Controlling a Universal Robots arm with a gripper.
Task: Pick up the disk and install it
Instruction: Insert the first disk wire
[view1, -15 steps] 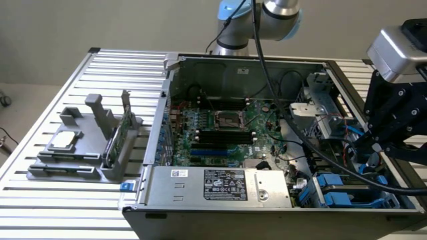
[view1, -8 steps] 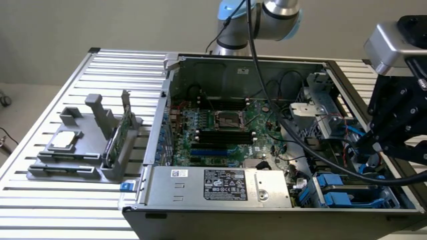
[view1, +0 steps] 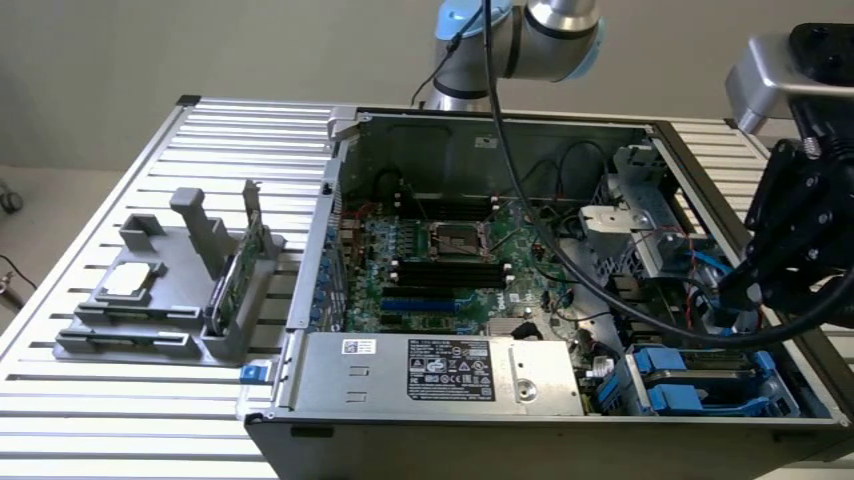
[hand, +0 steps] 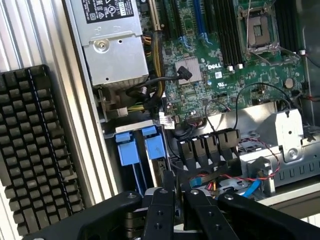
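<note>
At the near right corner of the case (view1: 467, 440), the disk (view1: 694, 385) is being seen seated in the drive bay, so the installing is being judged all but done. Just above it, the gripper (hand: 176, 197) is being held nearly closed on nothing, hung downward from the arm (view1: 561, 25) being reached over from the far side.

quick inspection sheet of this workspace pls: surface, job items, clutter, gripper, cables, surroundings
surface: slatted aluminium table, open computer case on it
job's things: disk in blue carrier, sitting in the drive bay beside the power supply
clutter: grey fixture holding a chip and a green circuit card
grippers: gripper above the drive-bay end of the case, apart from the disk
cables: black cable from the arm hanging across the open case
surroundings: plain wall behind
</note>
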